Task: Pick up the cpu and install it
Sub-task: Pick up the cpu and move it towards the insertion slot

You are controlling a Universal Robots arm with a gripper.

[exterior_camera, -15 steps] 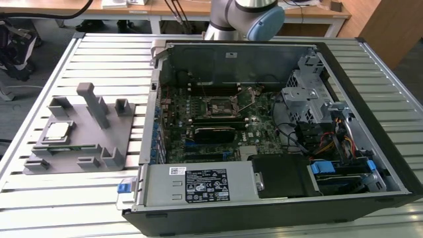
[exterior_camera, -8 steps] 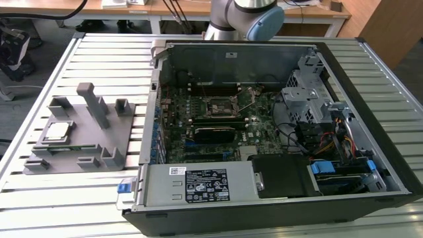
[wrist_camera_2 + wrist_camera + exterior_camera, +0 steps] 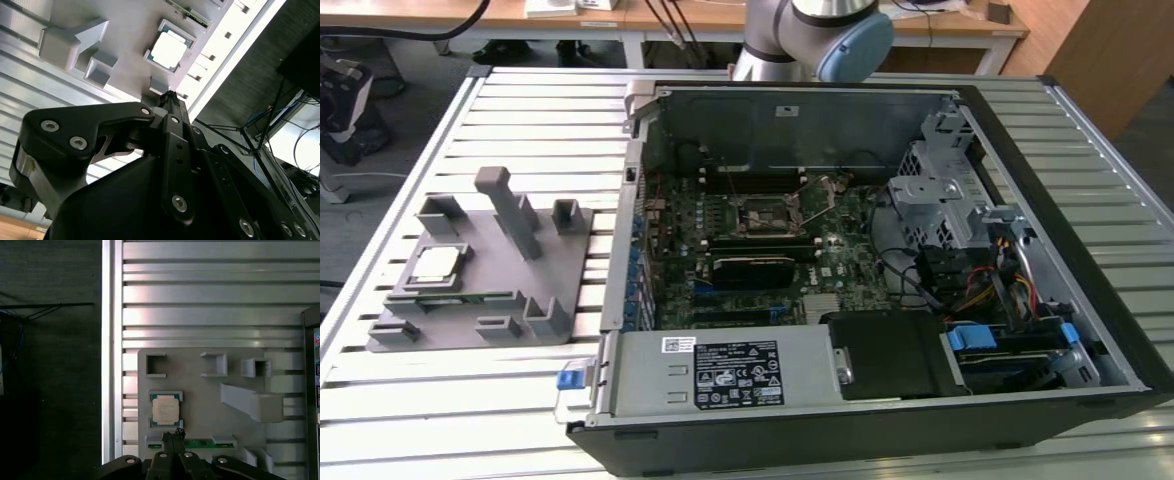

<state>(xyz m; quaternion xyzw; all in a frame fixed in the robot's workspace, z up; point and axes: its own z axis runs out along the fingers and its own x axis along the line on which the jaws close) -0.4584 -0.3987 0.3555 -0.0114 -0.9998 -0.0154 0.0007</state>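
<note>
One slatted metal surface point(image 3: 454, 400) carries an open computer case point(image 3: 1101, 250) at centre and a grey tray point(image 3: 520, 290) at nine o'clock in the exterior view. Wooden desks point(image 3: 694, 22) stand beyond it at twelve o'clock. The cpu point(image 3: 438, 265) lies flat in a tray pocket, silver top up. In the first wrist view the hand point(image 3: 173, 434) hovers clenched, grasping nothing, its tips well above the level of the cpu and not touching it.
</note>
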